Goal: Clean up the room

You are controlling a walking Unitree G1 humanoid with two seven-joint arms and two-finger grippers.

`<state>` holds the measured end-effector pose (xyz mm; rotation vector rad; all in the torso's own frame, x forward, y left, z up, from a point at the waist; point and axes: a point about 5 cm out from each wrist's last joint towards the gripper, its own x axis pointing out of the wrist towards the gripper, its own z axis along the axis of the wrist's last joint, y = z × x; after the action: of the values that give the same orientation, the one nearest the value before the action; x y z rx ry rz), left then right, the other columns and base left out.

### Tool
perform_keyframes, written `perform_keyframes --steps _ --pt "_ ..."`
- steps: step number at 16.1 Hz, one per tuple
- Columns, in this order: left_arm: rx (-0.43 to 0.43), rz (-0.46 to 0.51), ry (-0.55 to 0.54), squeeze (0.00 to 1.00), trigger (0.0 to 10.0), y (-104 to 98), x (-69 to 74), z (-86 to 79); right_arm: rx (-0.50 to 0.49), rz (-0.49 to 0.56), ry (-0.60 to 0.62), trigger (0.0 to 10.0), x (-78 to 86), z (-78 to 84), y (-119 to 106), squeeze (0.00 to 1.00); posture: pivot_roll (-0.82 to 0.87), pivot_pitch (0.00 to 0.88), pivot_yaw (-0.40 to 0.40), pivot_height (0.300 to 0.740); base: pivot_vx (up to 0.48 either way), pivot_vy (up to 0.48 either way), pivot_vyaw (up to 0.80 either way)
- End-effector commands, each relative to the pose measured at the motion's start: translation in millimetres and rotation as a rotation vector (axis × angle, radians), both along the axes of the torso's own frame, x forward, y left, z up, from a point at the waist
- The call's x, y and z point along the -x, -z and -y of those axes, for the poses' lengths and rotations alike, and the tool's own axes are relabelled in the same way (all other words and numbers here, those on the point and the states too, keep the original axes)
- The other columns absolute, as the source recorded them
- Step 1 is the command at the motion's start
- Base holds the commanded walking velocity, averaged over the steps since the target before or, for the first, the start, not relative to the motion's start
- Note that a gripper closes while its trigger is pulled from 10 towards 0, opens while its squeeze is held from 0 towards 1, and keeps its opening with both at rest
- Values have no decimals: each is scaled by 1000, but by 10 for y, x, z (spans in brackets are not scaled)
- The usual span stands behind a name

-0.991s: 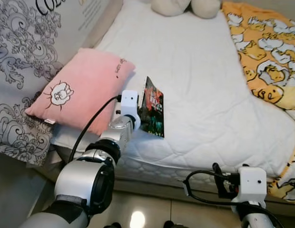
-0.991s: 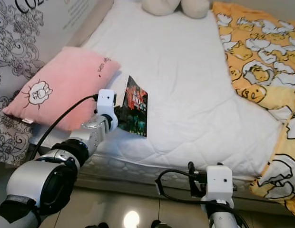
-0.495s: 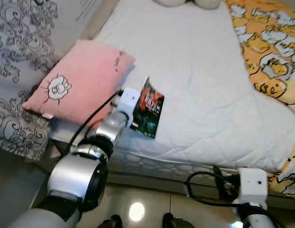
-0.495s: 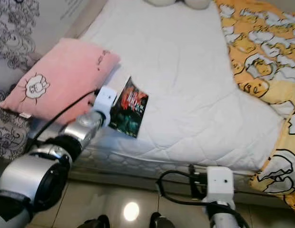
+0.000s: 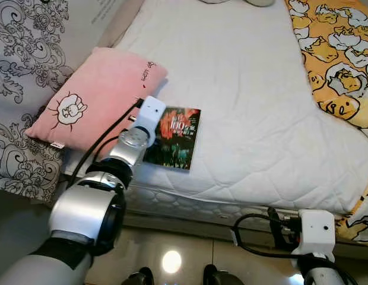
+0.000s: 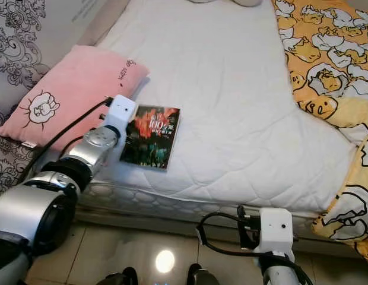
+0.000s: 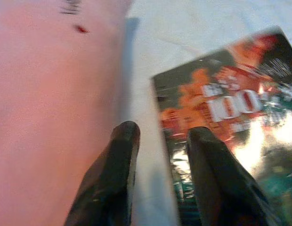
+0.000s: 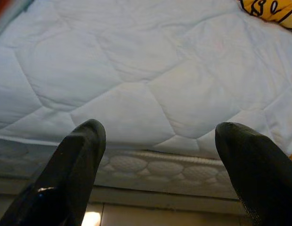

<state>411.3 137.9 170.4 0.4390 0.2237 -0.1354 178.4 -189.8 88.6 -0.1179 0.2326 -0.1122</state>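
- The book [image 5: 173,138] lies flat on the white mattress [image 5: 249,101], cover up, near the front edge of the bed and just beside the pink pillow [image 5: 95,98].
- The cover is dark, with orange-red splashes and "100" in white print, easy to read in the left wrist view [image 7: 231,103].
- The left gripper [image 7: 158,141] is out over the bed at the book's pillow-side edge, its 2 black fingers [image 7: 122,155] a narrow gap apart with bare sheet showing between them.
- 1 finger sits over the sheet next to the pillow, the other over the book's edge; those jaws are not clamped on anything.
- The right gripper [image 8: 160,141] hangs low in front of the bed, pointed at the quilted side of the mattress, jaws spread wide apart and holding nothing.
- Floor tiles [image 6: 136,249] show below the bed frame, with a bright spot of reflected light.
- A yellow blanket with a cartoon print [image 5: 335,53] covers the right side of the bed.
- A grey cloth with a swirling pattern [image 5: 21,35] rises behind the pillow, on the robot's left.
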Motion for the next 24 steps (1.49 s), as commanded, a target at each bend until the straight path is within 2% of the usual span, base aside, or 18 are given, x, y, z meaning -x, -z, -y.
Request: perform_keyframes --steps 1,3,5,6,7,8,9,10,11,12,13,14,15,17,19,21,22,24 --pt "-27 16 -18 1000 10000 -43 -14 -50 15 -18 9 10000 19 48 10 0 -215 239 -35 740 0 0 0" --pt "-46 25 -23 1000 10000 -58 -17 -85 16 -18 4 10000 -1 46 19 0 -203 230 -33 740 0 0 0" --pt "19 67 55 1000 10000 -138 -32 8 -2 27 10 10000 -100 10 -4 0 -136 164 -4 740 0 0 0" --pt "159 112 195 0 10000 -186 -9 158 -12 89 49 10000 -155 34 -72 0 -83 116 19 740 0 0 0" --pt "159 112 195 0 10000 -186 -9 158 -12 89 49 10000 -155 34 -72 0 -83 116 19 740 0 0 0" --pt "464 178 333 0 10000 -43 185 258 -12 121 118 10000 -180 128 -54 0 -11 35 37 740 0 0 0" --pt "542 201 338 0 10000 29 294 253 -10 124 134 10000 -201 156 -33 0 18 0 44 740 0 0 0" --pt "577 219 336 0 10000 86 390 248 -9 124 145 10000 -222 177 -16 0 26 0 44 740 0 0 0" --pt "613 217 274 0 10000 290 584 225 -16 133 162 10000 -285 212 -1 0 62 0 44 740 0 -446 0" --pt "645 194 150 0 10000 619 854 176 -31 143 178 10000 -426 247 33 0 70 0 44 740 0 -450 0" --pt "579 196 127 0 10000 762 914 186 -36 146 176 10000 -501 250 50 0 82 0 38 740 0 -446 0" --pt "487 164 100 0 10000 970 887 164 -32 109 158 10000 -621 213 119 0 83 0 30 740 0 -450 0" --pt "484 143 93 0 10000 1026 875 150 -33 94 149 10000 -654 193 145 0 83 0 30 740 0 -450 0" --pt "500 134 150 0 10000 962 925 132 -10 50 63 10000 -751 49 221 0 78 0 20 740 0 -450 0" --pt "532 131 217 0 10000 869 1001 191 -33 120 37 10000 -811 -31 141 0 85 0 17 740 0 -448 0" --pt "536 158 247 0 10000 838 946 231 -33 141 37 10000 -861 -54 135 0 92 0 24 740 0 -448 0" --pt "527 166 249 0 10000 847 906 235 -26 147 40 10000 -879 -50 145 1000 90 0 30 740 0 -450 -431" --pt "534 152 252 0 10000 831 874 247 -35 114 87 10000 -908 8 203 1000 81 0 37 740 0 -450 -697"
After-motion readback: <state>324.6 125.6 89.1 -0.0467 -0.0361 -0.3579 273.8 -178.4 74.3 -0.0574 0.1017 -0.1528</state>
